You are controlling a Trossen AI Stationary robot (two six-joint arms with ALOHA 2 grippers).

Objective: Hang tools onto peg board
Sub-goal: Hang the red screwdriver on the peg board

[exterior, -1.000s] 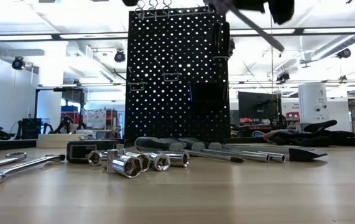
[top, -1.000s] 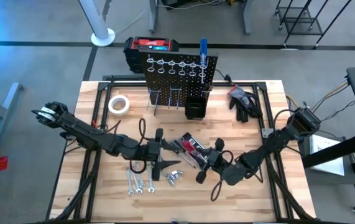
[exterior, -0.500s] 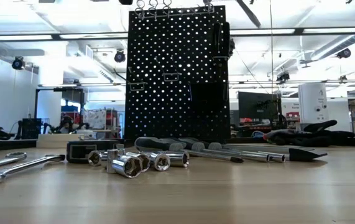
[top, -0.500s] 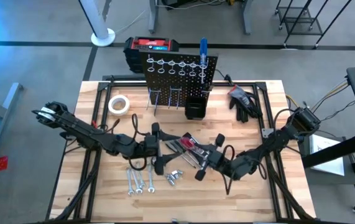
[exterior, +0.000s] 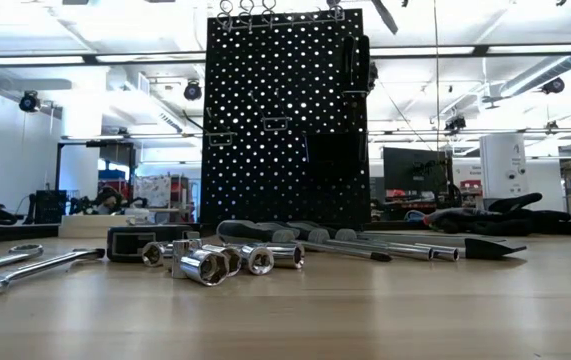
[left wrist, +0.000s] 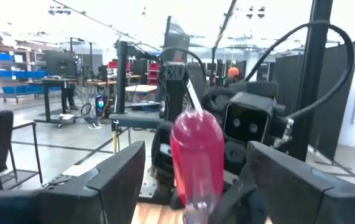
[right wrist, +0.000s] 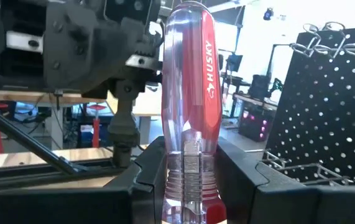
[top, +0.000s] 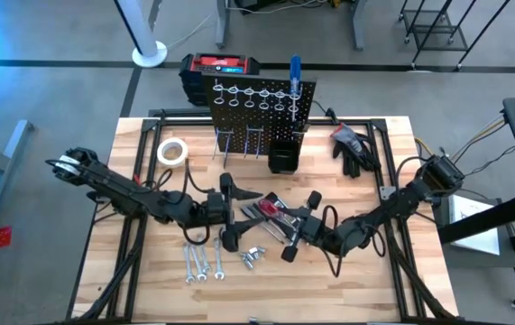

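right end effector (right wrist: 189, 186) grips the red screwdriver (right wrist: 193, 93); left end effector (left wrist: 193, 180) gapes wide, empty.

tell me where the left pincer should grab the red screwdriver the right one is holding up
Probably the upper half of the red screwdriver handle. The right pincer is clamped on the ribbed lower end, so only the smooth top stands free and upright. The left pincer is open and faces it with the handle between its fingers, so a level approach from that side, closing across the round handle, looks best.
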